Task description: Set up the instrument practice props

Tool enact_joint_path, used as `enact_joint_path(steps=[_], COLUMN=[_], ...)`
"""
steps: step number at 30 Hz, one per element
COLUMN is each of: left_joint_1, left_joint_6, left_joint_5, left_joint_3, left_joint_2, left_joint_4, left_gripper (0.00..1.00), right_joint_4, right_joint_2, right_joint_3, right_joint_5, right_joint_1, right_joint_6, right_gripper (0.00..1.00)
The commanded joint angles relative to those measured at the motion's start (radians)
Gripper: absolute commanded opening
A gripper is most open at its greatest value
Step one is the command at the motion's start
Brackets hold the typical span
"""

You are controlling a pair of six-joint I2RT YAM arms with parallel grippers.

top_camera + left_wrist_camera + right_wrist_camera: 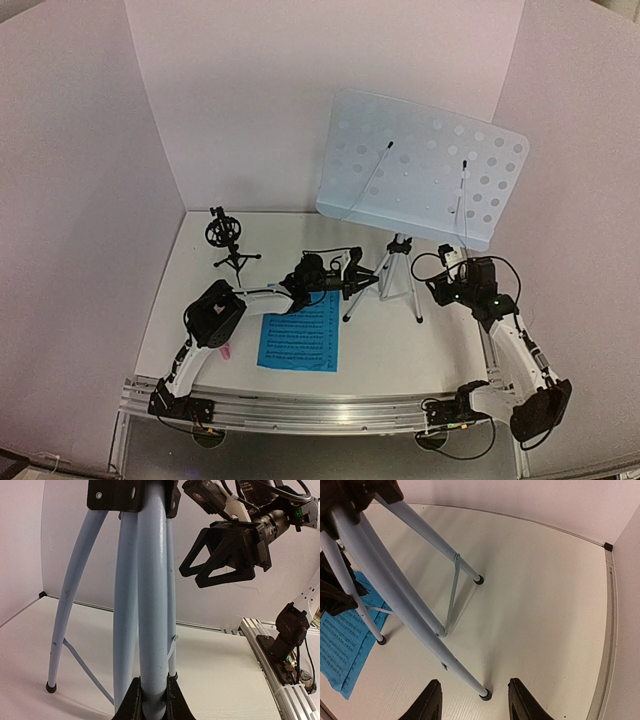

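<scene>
Indoors, on the white table (400, 350), left claw (152, 702) grips music stand (425, 165); right claw (474, 702) gapes.

— What's the left gripper (154, 702) got?
— The music stand (126, 610), pinched on one of its tripod legs.
— Right of the gripped leg?
— The right gripper (192, 576), high up, not touching.
— Left?
— A black-tipped leg (65, 610) on the table (225, 680).

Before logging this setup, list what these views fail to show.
Pink stick microphone: top view, mostly hidden beneath the left arm.
Blue sheet-music pages: top view, upper edge under that arm; page count unclear.
Silver tripod music stand: both wrist views crop off its perforated pale desk.
</scene>
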Motion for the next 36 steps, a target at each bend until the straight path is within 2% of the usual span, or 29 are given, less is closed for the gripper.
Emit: enact_joint_path(steps=[1,14,16,21,24,31,36], left_joint_1=[0.035,0.035,0.035,0.035,0.035,0.041,0.040], left_joint_6=[0.056,0.047,0.049,0.064,0.079,0.065,-0.019], left_joint_5=[0.000,0.018,0.020,0.031,0.036,0.020,0.010], left_joint_3=[0.017,0.010,0.010,-0.009,-0.029,-0.034,0.076], left_joint_2=[0.016,0.002,0.000,-0.036,-0.088,-0.203,-0.208], left_joint_4=[-0.006,-0.004,-0.001,0.015,0.014,0.013,-0.016], left_gripper=[0.09,0.27,0.34,0.57,0.67,0.72,0.72], right_joint_4=[-0.007,-0.020,-0.023,-0.038,-0.038,-0.036,-0.034], right_joint_2=[0.010,-0.012,-0.018,-0.023,-0.018,0.013,-0.023], right_joint_3=[0.002,-0.021,-0.022,-0.035,-0.049,-0.056,-0.059], right_joint_5=[0.002,0.004,0.002,0.001,-0.016,-0.128,-0.203], right_joint_1=[0.002,0.002,0.001,0.002,0.002,-0.009,-0.044], right_joint_6=[0.019,0.032,0.034,0.061,0.087,0.217,0.322], right_gripper=[0.44,0.46,0.46,0.48,0.51,0.58,0.62])
